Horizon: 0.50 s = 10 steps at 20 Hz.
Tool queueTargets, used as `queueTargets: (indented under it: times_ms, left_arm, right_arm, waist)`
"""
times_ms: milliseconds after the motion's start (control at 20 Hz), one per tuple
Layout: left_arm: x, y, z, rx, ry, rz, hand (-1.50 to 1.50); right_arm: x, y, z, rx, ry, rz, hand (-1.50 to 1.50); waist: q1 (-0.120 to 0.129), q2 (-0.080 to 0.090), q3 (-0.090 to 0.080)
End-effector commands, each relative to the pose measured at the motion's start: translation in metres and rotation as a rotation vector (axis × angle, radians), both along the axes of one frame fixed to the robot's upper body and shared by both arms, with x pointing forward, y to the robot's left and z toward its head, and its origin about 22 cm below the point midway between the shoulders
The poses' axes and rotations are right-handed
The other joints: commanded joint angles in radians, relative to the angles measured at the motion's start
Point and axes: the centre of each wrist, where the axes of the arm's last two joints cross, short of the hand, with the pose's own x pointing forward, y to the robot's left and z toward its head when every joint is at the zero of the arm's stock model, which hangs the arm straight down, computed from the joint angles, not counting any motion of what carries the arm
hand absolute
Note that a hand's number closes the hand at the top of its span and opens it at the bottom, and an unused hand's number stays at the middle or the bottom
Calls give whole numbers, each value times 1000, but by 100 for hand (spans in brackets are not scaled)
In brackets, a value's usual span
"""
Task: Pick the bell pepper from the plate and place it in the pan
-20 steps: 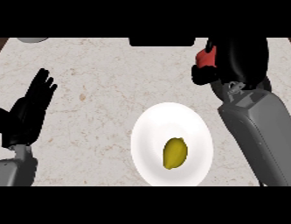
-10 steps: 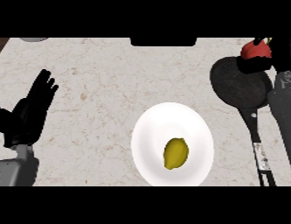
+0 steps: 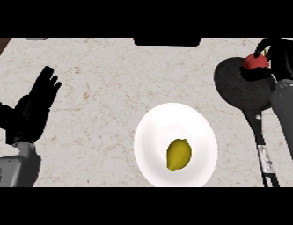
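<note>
On the right side of the pale stone surface (image 3: pixel 110 88), the robot's right hand (image 3: pixel 285 59) hangs over the black pan (image 3: pixel 239 90), its fingers curled round a red bell pepper (image 3: pixel 255 62) at the pan's far rim. Near the middle sits a white plate (image 3: pixel 174 127) holding a yellow-green fruit (image 3: pixel 178 154). At the left edge, the left hand (image 3: pixel 28 110) rests with fingers straight and spread, pointing up, touching nothing.

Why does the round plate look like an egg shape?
In the head view the camera stretches things, so the white plate looks taller than wide; the pan stretches too, and the right hand shows as a dark shape hiding part of the red pepper.
</note>
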Motion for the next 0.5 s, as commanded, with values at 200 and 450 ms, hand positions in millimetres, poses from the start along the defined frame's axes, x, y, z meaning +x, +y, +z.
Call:
queueTargets:
  times_ms: [200, 450]
  left_arm:
    - [-2, 1, 9, 2, 1, -20, 0]
    - [5, -22, -3, 13, -15, -20, 0]
  right_arm:
    - [9, -11, -49, 133, 157, -148, 150]
    - [12, -33, -48, 226, 234, -133, -150]
  waist:
    - [15, 4, 1]
    - [21, 10, 1]
